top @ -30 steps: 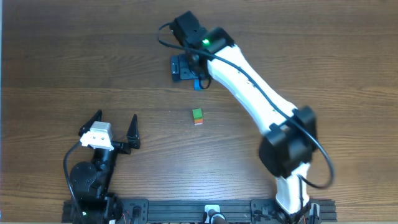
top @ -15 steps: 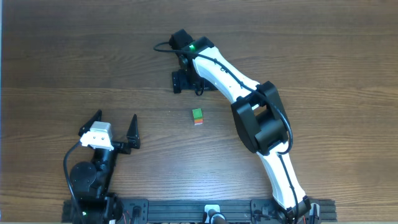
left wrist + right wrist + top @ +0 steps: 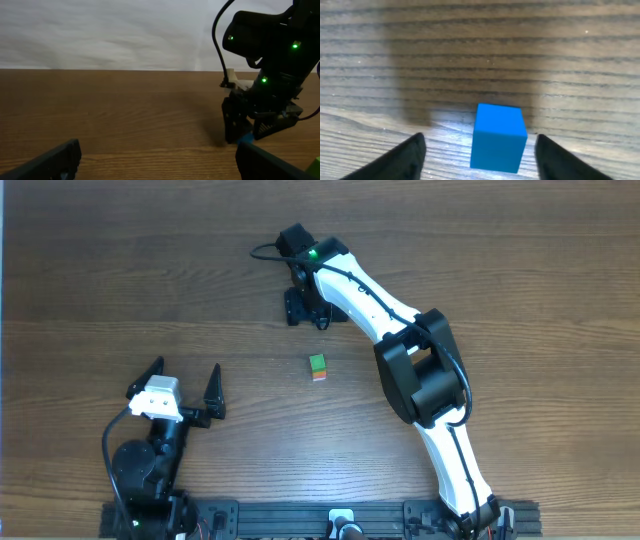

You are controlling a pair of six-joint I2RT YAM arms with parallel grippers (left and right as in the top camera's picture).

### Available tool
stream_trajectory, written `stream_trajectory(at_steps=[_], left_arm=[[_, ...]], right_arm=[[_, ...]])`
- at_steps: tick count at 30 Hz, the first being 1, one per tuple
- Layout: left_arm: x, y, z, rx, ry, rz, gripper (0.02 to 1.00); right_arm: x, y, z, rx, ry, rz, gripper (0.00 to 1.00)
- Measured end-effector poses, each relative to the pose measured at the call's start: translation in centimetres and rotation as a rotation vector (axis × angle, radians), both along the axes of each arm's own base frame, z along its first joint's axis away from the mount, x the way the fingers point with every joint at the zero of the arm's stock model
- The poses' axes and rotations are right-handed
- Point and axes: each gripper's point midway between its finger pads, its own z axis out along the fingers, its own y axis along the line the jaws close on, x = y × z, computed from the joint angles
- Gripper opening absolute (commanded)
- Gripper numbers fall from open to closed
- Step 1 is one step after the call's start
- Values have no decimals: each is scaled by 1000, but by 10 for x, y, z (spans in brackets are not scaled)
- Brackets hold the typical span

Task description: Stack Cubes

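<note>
Right gripper (image 3: pixel 480 157) is spread wide around the blue cube (image 3: pixel 498 136), not touching it, at 12 o'clock from the green cube (image 3: pixel 317 362) sitting on the orange cube (image 3: pixel 318 376). Left gripper (image 3: pixel 185 367) gapes wide too, 8 o'clock.

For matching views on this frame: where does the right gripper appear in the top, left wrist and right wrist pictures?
Top view: the right gripper is at upper centre, at the end of the white arm, up the picture from the green cube.
Left wrist view: at the right side, dark, pointing down at the table.
Right wrist view: its jaws are at the bottom edge, open, one on each side of the blue cube.
Shared landmark: the blue cube, a blue sliver under the gripper in the left wrist view.
</note>
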Motion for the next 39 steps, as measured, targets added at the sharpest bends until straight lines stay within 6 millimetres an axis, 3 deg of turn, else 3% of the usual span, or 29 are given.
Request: stream_trajectory(at_steps=[10, 33, 39], left_arm=[[0, 0, 0, 0, 0, 0, 1000], [0, 0, 0, 0, 0, 0, 1000], [0, 0, 0, 0, 0, 0, 1000]], right_arm=[[2, -4, 0, -20, -12, -22, 439], [3, -6, 0, -30, -13, -52, 255], [3, -7, 0, -33, -13, -59, 134]])
